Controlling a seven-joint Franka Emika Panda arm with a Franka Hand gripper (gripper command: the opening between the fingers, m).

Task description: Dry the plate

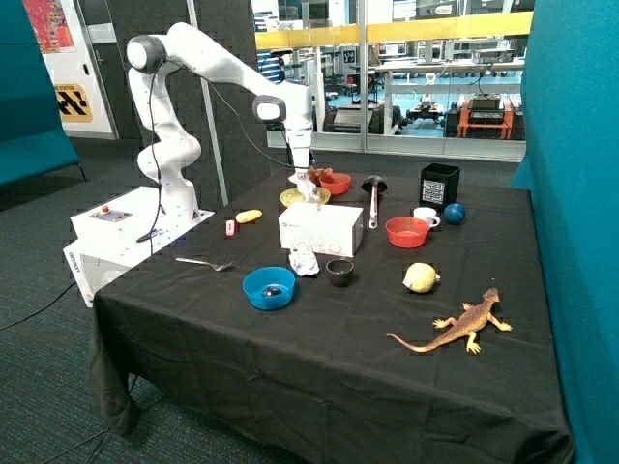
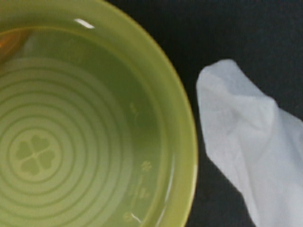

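The yellow-olive plate (image 1: 293,198) lies on the black tablecloth behind the white tissue box (image 1: 321,229). In the wrist view the plate (image 2: 71,142) fills most of the picture, with ring marks and a clover in its middle. My gripper (image 1: 308,178) hangs just above the plate's rim and is shut on a white tissue (image 1: 312,188). The tissue (image 2: 241,142) hangs beside the plate's edge, over the black cloth. The gripper's fingers do not show in the wrist view.
A red-orange bowl (image 1: 336,182) sits right behind the plate, with a black ladle (image 1: 373,196) beside it. Nearer the front are another red bowl (image 1: 406,232), a blue bowl (image 1: 269,287), a crumpled tissue (image 1: 306,259), a small black cup (image 1: 339,272) and a fork (image 1: 205,262).
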